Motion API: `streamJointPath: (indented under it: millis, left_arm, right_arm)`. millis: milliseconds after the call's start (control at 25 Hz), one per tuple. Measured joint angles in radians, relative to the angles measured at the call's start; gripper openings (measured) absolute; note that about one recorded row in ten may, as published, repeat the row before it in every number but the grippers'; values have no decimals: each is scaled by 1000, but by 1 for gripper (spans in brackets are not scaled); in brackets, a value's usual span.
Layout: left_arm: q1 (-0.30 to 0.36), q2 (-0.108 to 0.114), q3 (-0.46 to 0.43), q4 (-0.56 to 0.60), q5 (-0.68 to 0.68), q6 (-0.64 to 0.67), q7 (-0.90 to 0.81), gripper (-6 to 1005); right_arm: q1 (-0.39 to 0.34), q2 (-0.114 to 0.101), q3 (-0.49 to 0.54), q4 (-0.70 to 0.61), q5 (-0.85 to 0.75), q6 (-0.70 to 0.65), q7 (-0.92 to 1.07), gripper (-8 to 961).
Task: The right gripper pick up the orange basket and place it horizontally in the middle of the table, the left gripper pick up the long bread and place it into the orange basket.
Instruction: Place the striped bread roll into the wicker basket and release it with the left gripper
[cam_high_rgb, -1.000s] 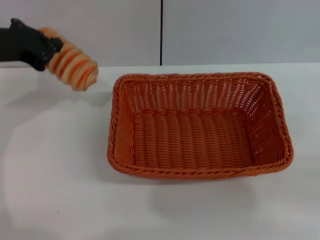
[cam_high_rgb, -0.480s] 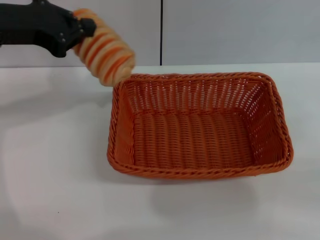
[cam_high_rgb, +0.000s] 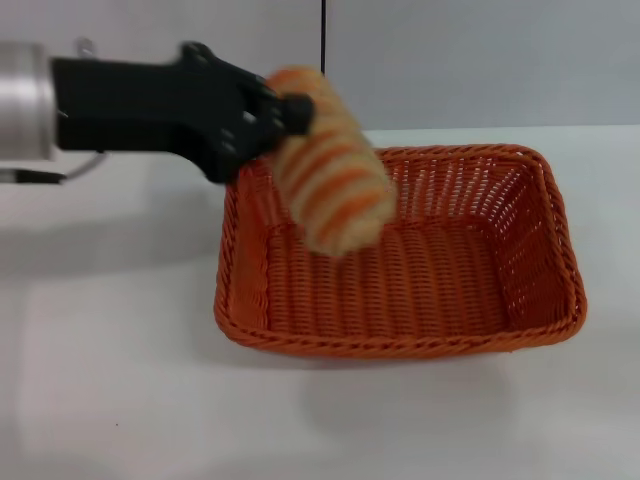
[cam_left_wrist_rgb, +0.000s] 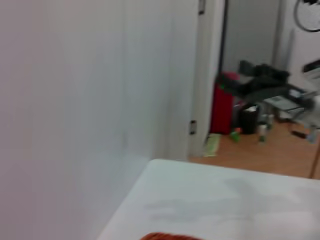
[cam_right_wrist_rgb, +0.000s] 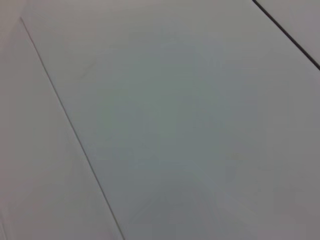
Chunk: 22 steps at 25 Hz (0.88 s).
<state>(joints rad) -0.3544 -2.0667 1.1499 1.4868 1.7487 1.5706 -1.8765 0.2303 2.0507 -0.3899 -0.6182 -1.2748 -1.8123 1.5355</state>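
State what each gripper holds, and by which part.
The left gripper holds the striped orange-and-cream long bread by its upper end, above the woven orange basket. The right gripper is out of view.

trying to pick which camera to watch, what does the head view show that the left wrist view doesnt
Only the head view shows the left hand shut on the long bread, held tilted above the orange basket. Only the left wrist view shows a room beyond the table edge: a wooden floor and a red object by dark equipment. Both show the white table and at least a sliver of the basket.
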Motion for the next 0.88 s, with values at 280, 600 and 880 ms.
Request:
streamJointPath:
  millis: [280, 600, 880]
  left_arm:
    - [14, -2, 212, -56, -43, -143, 49, 0]
    - [0, -4, 317, -117, -75, -282, 103, 0]
    - [-6, -4, 333, -126, -74, -345, 135, 30]
  right_arm:
    - [9, 0, -5, 13, 0, -2, -2, 621]
    - [9, 0, -14, 26, 0, -4, -19, 621]
    - [15, -8, -14, 47, 0, -4, -27, 621]
